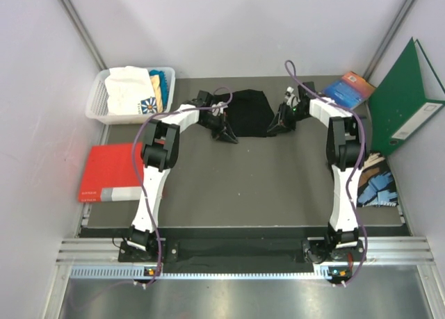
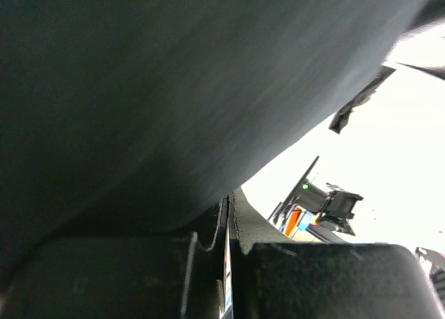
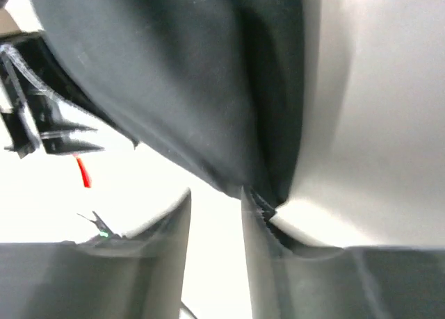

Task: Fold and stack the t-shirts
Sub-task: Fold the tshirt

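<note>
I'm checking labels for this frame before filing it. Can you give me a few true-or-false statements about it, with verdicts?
1. The black t-shirt lies between the two tools. True.
2. The white basket is empty. False: it holds light shirts.
3. The left tool is shut on the black t-shirt's edge. True.
4. The red book lies on the right. False: it lies on the left, in front of the white basket.
5. The green folder lies flat. False: it stands upright on the right.
6. The right tool has its fingers slightly apart. True.
</note>
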Tool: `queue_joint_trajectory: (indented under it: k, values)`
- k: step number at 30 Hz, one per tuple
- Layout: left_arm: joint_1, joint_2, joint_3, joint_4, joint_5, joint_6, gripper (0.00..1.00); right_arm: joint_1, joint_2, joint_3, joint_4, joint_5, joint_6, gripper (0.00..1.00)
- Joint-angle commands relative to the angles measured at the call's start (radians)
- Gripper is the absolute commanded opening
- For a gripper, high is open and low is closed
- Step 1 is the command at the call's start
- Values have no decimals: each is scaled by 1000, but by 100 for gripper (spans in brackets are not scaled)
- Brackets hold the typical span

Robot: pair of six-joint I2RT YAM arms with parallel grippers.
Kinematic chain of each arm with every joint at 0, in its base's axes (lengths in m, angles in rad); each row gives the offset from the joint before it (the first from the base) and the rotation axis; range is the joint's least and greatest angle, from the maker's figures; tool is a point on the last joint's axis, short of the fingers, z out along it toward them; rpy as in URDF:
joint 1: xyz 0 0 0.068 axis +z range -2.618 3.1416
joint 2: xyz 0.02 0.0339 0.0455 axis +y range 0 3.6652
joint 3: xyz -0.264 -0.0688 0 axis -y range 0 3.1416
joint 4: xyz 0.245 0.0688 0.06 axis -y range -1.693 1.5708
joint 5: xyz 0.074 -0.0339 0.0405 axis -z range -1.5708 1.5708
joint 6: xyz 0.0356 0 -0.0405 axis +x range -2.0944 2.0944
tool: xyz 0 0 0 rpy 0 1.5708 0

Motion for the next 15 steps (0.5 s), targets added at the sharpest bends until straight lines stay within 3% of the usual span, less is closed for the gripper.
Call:
queue_joint_trajectory:
  k: [1, 3, 5, 8, 15]
  values:
    - [25, -88, -1, -187, -186, 115, 0, -46, -151, -30, 102, 19, -13, 50]
    - [25, -131, 1, -196, -210, 123, 0, -63, -154, -41, 136, 11, 24, 68]
    - [25, -171, 5, -204, -236, 133, 0, -75, -134, -27, 134, 10, 27, 76]
    - [22, -208, 15, -216, -259, 163, 0, -89, -134, 2, 95, 46, 2, 97]
    - [-5, -237, 44, -221, -219, 201, 5, -103, -82, 135, -9, 100, -51, 100]
